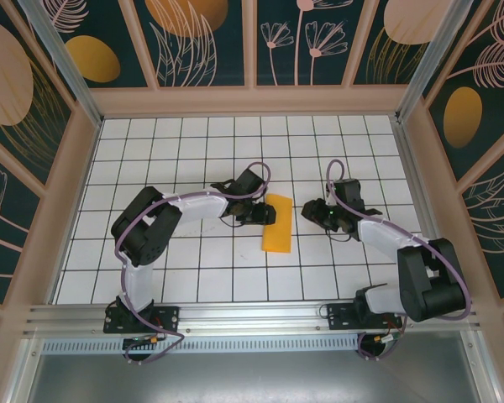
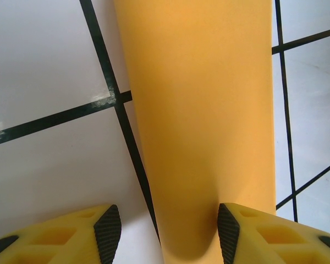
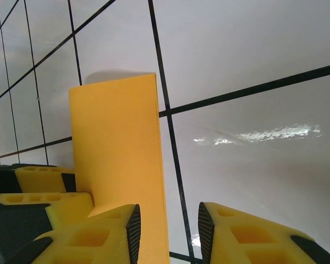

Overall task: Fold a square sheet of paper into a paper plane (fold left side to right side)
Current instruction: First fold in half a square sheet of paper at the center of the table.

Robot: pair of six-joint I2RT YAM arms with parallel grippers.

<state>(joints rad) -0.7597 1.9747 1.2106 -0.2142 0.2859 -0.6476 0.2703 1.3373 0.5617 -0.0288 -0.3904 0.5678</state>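
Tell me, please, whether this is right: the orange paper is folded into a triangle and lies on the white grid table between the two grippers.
No: in the top external view the orange paper is a narrow rectangle, not a triangle. It does lie on the white grid table between the left gripper and right gripper.

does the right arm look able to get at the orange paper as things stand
Probably yes: the right gripper is open right at the edge of the paper, with nothing between them. The left gripper sits at the opposite side, right at the paper.
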